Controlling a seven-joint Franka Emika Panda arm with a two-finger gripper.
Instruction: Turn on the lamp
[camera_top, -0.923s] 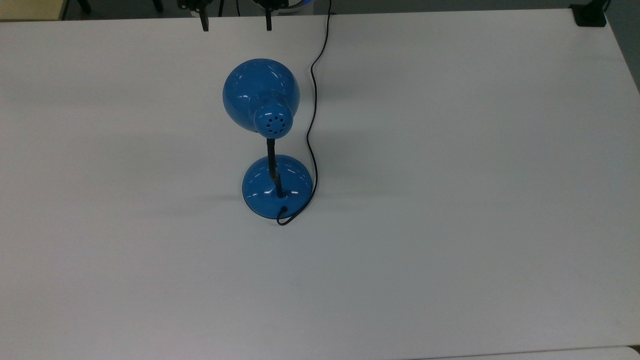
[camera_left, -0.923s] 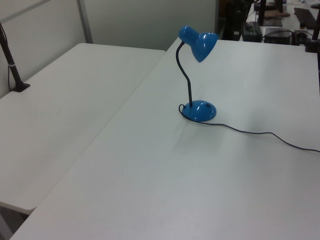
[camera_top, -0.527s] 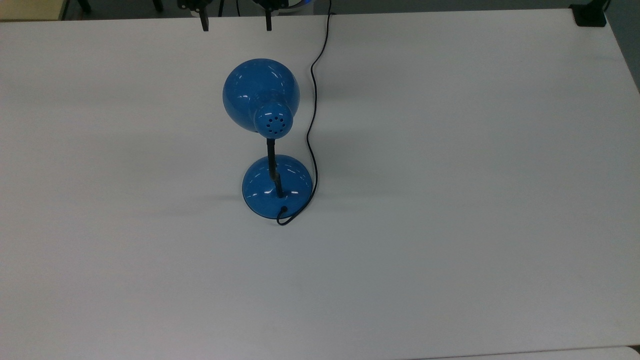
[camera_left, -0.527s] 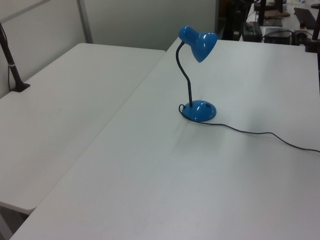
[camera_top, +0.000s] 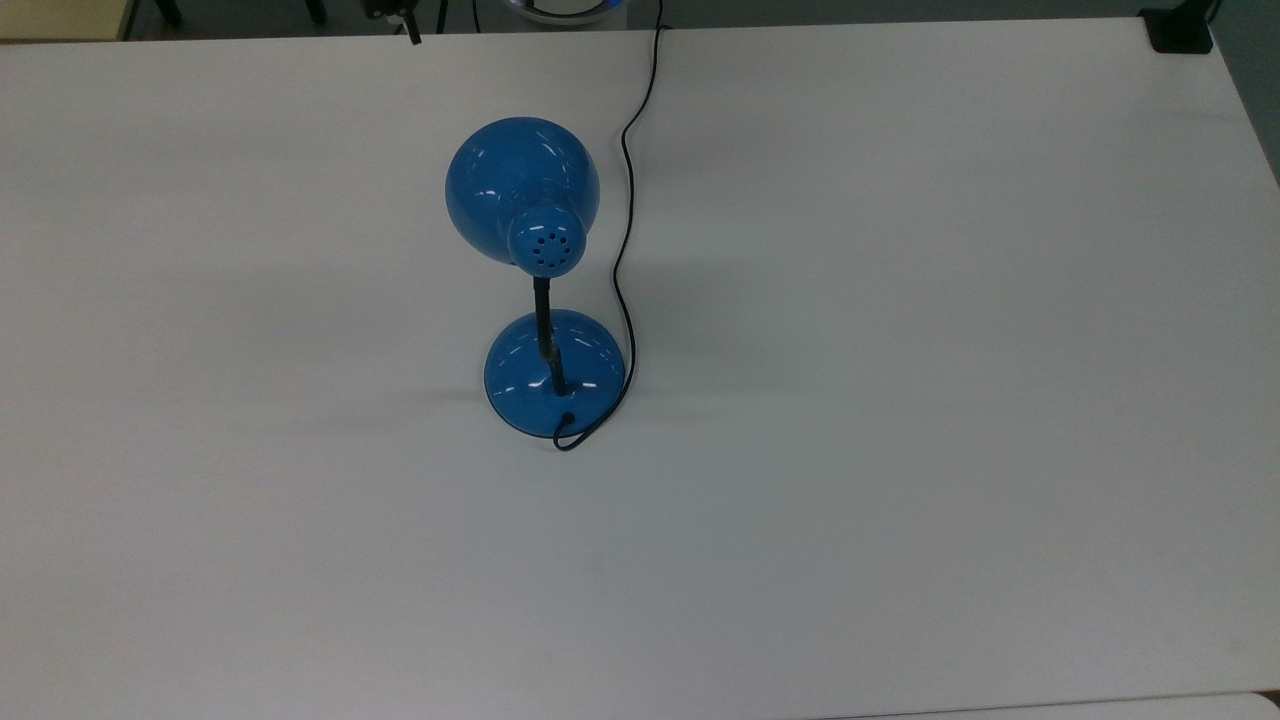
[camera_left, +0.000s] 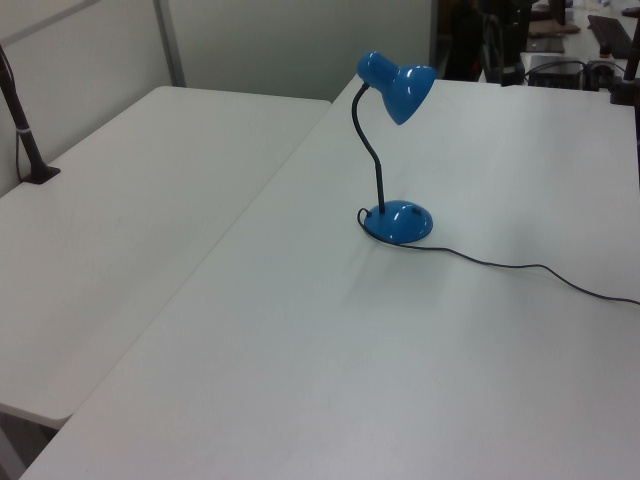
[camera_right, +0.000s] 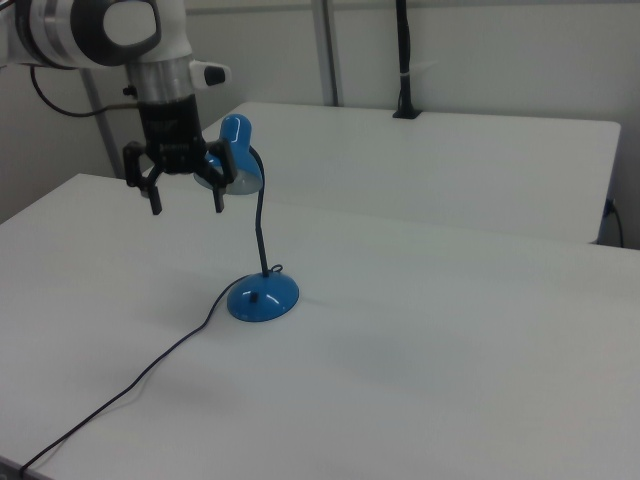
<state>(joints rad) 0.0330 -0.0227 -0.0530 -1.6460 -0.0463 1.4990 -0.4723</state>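
Blue lamp (camera_right: 253, 260) upright on white table (camera_top: 900, 400), gripper (camera_right: 187, 200) above table with nothing held.

In the right view, from the left: white arm (camera_right: 110, 30) reaching down, gripper with both black fingers (camera_right: 156, 196) spread wide apart, pointing down, holding nothing, well above the table surface. Just beside, toward the right view's right, domed shade (camera_right: 238, 160) partly behind one finger; touching or apart, cannot tell. Thin black neck (camera_right: 258, 225) curving down to round blue base (camera_right: 262, 297) flat on the table. Black cord (camera_right: 130, 385) running from the base toward the right view's lower left. In the top view, shade (camera_top: 522, 185) with vent holes above the base (camera_top: 555, 372), cord (camera_top: 625, 250) along the lamp's right side up to the table's far edge; one dark fingertip (camera_top: 411, 32) at the top edge. In the left view, lamp (camera_left: 392, 150) near the middle of the table, cord trailing off to the left view's right. Second white table (camera_left: 120, 220) adjoining on the left view's left.
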